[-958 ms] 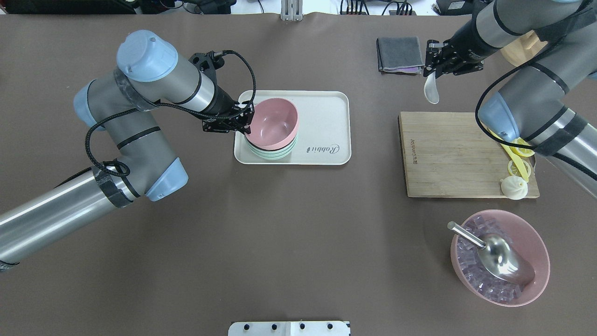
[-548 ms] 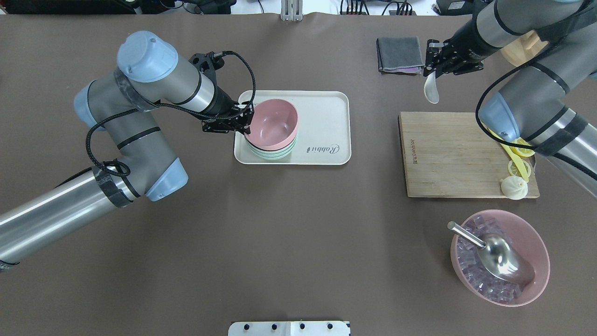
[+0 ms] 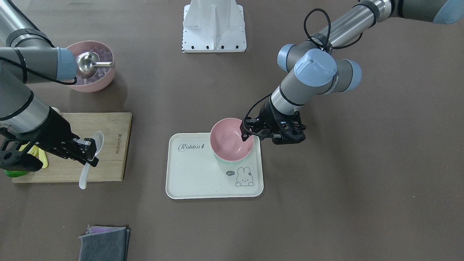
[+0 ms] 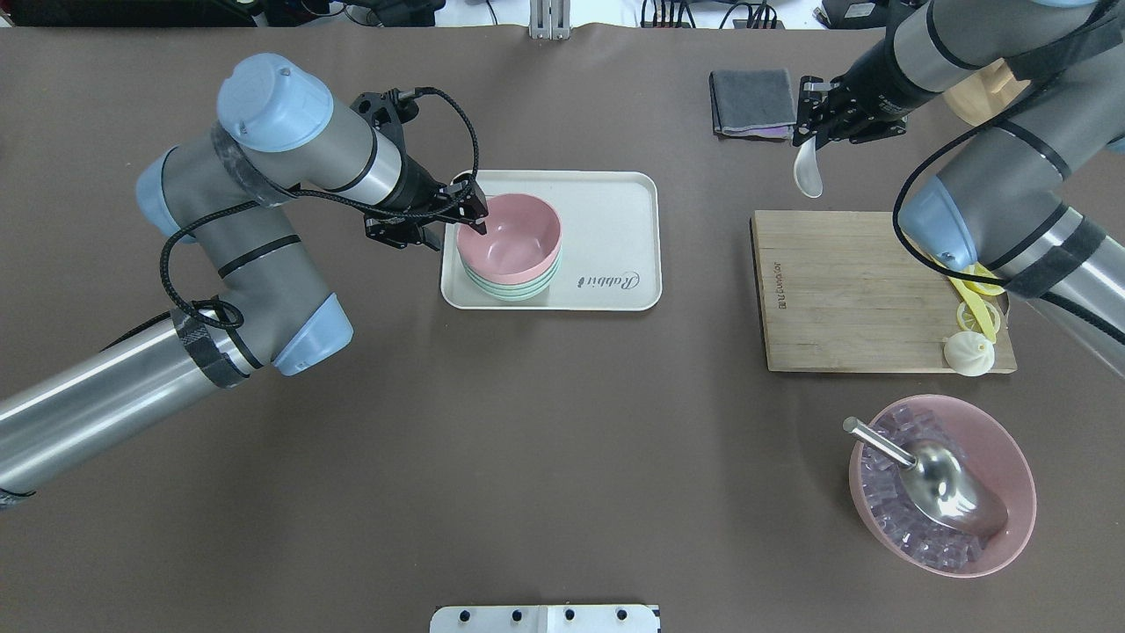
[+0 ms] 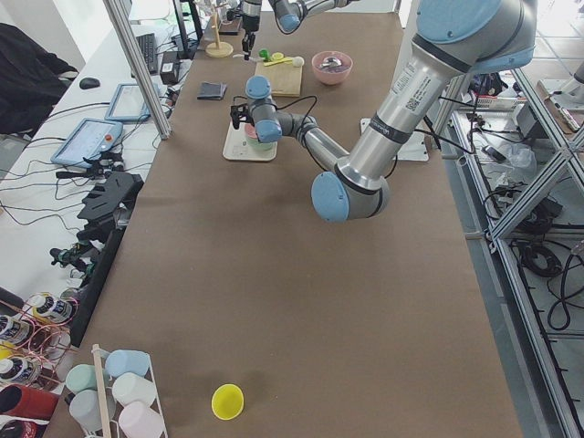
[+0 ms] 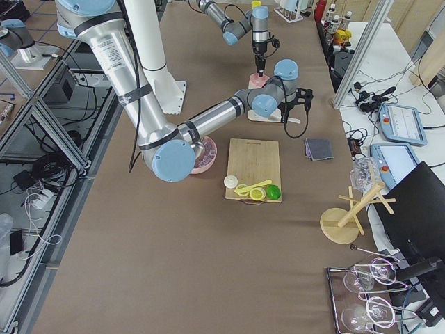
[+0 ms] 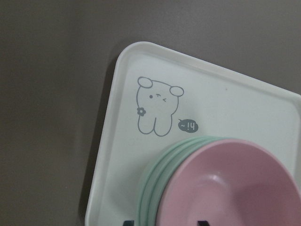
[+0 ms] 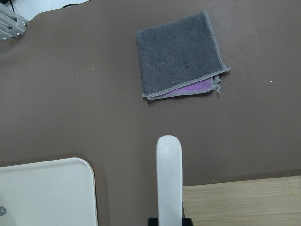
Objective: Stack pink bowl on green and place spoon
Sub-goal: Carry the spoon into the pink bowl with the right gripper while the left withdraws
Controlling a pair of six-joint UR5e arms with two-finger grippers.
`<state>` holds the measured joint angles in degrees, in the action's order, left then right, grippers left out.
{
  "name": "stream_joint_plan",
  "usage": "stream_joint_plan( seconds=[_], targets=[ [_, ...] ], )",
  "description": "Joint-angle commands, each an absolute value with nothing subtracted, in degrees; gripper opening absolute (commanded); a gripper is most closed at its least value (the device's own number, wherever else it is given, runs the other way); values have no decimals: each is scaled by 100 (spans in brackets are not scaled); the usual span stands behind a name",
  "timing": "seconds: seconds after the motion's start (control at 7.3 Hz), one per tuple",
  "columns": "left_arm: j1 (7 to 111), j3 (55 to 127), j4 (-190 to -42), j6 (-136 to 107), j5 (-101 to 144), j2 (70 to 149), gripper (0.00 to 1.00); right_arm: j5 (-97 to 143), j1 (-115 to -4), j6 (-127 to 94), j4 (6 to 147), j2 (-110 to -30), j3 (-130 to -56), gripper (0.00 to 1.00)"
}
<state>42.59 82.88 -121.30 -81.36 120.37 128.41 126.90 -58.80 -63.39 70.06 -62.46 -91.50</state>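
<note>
Overhead exterior view: the small pink bowl (image 4: 514, 237) sits nested on top of the stack of mint-green bowls (image 4: 518, 290), at the near-left end of a cream tray (image 4: 615, 202) printed with a rabbit. The left gripper (image 4: 473, 209) hangs at the bowl's left rim with its fingers spread apart and the rim between them; in the left wrist-mounted view the bowl's rim lies between the two fingertips. Across the table, the right gripper (image 4: 813, 132) is clamped on the handle of the white soup spoon (image 4: 808, 178), which is held about level above the brown tabletop. It is between a folded gray cloth (image 4: 754, 101) and the far edge of a wooden cutting board (image 4: 844, 290), well apart from the tray and bowls.
</note>
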Motion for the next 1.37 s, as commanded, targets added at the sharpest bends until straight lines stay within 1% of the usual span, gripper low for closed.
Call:
stream_joint_plan(
  seconds=[0.0,0.27,0.41,0.55,0.68,0.82,1.1,1.23],
  targets=[
    [4490,8375,-12120,-8156,12014,12841,98,12691,-5836,-6547,7014,-6240,-9316,0],
    [4981,8533,-12059,-8095,12189,12728,98,12674,-5539,-7238,7005,-5821,-9316,0],
    [5331,8726,-12059,-8043,12434,12405,98,12613,-5311,-7312,7005,-5549,-9299,0],
    [5613,9110,-12050,-7459,12524,11879,98,12482,-5100,-7443,7005,-5259,-9255,0],
    [5816,9314,-12041,-6774,12603,11378,98,12037,-4793,-7810,6996,-4995,-9237,0],
    [5949,9360,-12058,-6541,12621,11173,98,11371,-4381,-8196,6944,-4679,-9081,0],
    [6160,9718,-12129,-6347,12604,10595,98,10638,-3983,-8682,5850,-4343,-8187,0],
    [6396,9842,-12129,-5806,12612,10278,98,10261,-3799,-8701,5601,-4124,-7756,0]
  ],
)
